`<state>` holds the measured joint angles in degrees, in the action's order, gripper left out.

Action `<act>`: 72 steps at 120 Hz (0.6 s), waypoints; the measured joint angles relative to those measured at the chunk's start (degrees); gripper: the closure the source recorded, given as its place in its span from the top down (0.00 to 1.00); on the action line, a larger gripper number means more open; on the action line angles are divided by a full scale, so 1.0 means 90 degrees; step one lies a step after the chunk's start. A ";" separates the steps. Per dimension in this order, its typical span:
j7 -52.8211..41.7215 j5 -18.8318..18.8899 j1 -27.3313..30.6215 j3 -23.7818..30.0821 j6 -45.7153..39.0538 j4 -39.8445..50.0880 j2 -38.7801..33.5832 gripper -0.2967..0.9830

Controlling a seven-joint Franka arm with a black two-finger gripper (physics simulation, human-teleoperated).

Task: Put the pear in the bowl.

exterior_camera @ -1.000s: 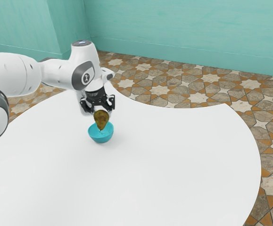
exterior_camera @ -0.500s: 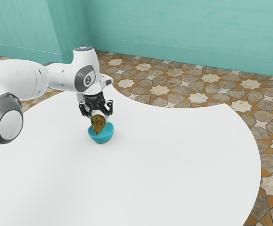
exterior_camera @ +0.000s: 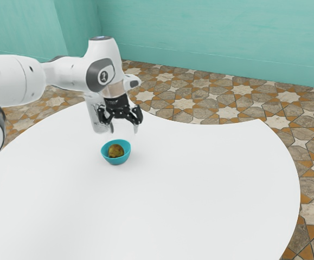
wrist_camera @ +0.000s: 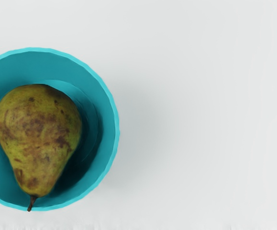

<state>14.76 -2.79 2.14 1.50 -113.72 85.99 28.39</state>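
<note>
Above the bowl in the exterior view, my gripper (exterior_camera: 124, 129) is open, its two fingers spread with nothing between them. The brownish-green pear (exterior_camera: 115, 151) rests inside the small teal bowl (exterior_camera: 116, 160), which stands upright on the table. In the wrist view the pear (wrist_camera: 38, 136) lies on its side within the bowl (wrist_camera: 110, 139), its stem reaching the rim. A gap separates my fingers from both pear and bowl.
The white table (exterior_camera: 200, 184) has a curved edge, with patterned floor tiles (exterior_camera: 235, 100) beyond it. A teal wall (exterior_camera: 211, 38) stands at the back.
My gripper has opened and let go of the pear, which has come down into the bowl. The hand has risen and shifted toward the exterior view's right. The bowl has stayed put.
</note>
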 joint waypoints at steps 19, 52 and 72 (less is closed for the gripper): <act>-0.0251 0.0082 -0.0011 0.0165 0.0771 0.0020 -0.1040 0.76; -0.0579 0.0285 -0.0092 0.0205 0.2101 0.0290 -0.2517 0.76; -0.0723 0.0368 -0.0527 -0.0166 0.2507 0.0322 -0.2686 0.77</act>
<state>8.25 0.52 -2.60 0.00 -91.15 88.89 4.21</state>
